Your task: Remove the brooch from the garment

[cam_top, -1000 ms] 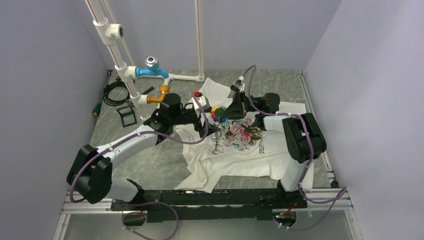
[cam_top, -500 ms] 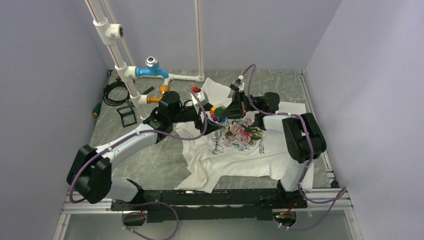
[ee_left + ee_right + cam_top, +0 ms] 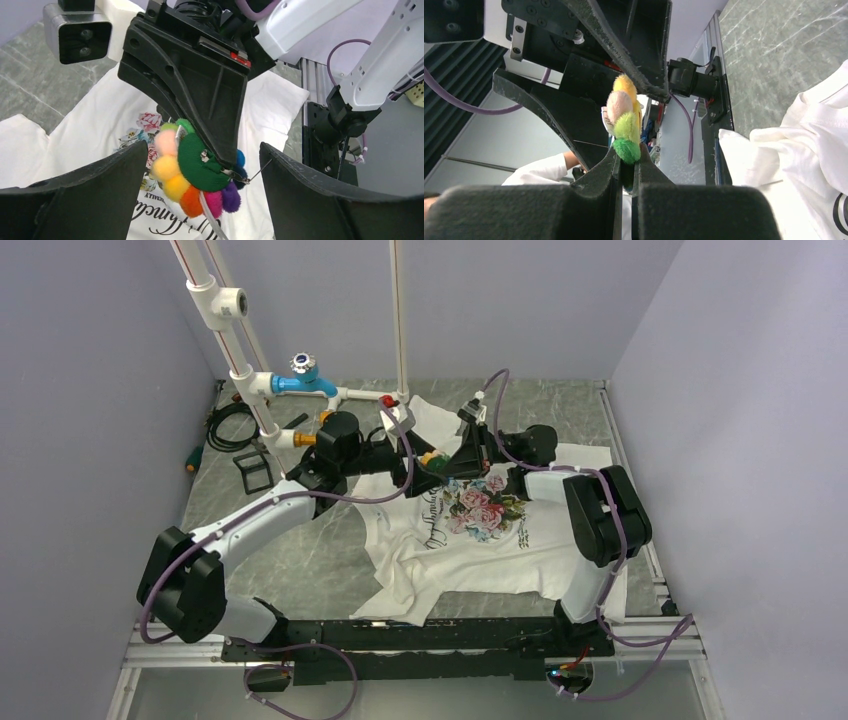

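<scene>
Right fingers are clenched on the edge of the brooch, gripping its green felt back and holding it up off the garment. From above, the brooch sits at the collar end, at 10 to 11 o'clock from the rose print.

In the last second the left arm has swung toward 12 o'clock and lifted, bringing the left fingers level with the brooch. They now stand released at 9 and 3 o'clock of it, touching neither side, and they have just begun to narrow. The brooch has also tipped, so fewer of its coloured pompoms face the overhead camera than a moment ago.

A thin pin wire juts out bare from the felt toward 3 o'clock in the left wrist view. That suggests the clasp is open, but whether the pin has left the cloth cannot be told. A pale strip hangs under the pompoms and may be fabric. Most of the garment lies flat on the bench. The narrowing looks like the start of a second grip to work the pin free.
</scene>
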{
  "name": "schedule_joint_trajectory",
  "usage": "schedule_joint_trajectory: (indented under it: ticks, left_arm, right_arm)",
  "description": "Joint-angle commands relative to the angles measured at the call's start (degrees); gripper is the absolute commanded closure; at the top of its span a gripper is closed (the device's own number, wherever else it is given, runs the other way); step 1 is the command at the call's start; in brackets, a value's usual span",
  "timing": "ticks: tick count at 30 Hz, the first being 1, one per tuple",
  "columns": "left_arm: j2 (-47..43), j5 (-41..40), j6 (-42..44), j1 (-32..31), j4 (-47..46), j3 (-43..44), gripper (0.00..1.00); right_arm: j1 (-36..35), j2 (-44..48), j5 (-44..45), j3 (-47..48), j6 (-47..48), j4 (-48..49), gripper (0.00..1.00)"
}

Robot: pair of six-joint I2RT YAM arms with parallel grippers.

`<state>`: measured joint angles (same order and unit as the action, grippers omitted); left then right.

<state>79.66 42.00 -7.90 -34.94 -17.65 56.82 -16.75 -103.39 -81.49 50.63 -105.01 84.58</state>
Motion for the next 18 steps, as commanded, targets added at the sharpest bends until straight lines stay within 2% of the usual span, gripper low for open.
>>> schedule_joint_trajectory:
  ticks: [1,5,8,10,16,18]
  left_arm:
    - [0.95,0.59,-4.06,0.78,-0.51,2.2,0.16]
    - [1.44,0.79,-5.52,1.85,-0.23,2.15,0.26]
    - [1.66,1.12,-6.76,2.59,-0.38,2.22,0.3]
    - [1.67,1.6,-7.48,2.97,-0.77,2.2,0.28]
    - [1.29,2.93,-7.72,3.03,-0.64,1.88,0.08]
    - [1.25,3.25,-7.76,3.03,-0.51,1.88,0.06]
  right_arm:
    - [-0.39,0.12,-0.24,2.01,1.45,13.59,1.0]
    - [-0.39,0.03,-0.31,2.01,1.56,13.58,1.0]
    - [-0.43,-0.06,-0.33,2.01,1.44,13.6,1.0]
    - [-0.3,-0.43,-0.34,1.93,1.18,13.6,1.0]
    - [0.18,-1.9,0.06,1.92,-0.11,13.31,1.0]
    - [0.44,-2.42,0.48,2.0,-0.76,13.32,1.0]
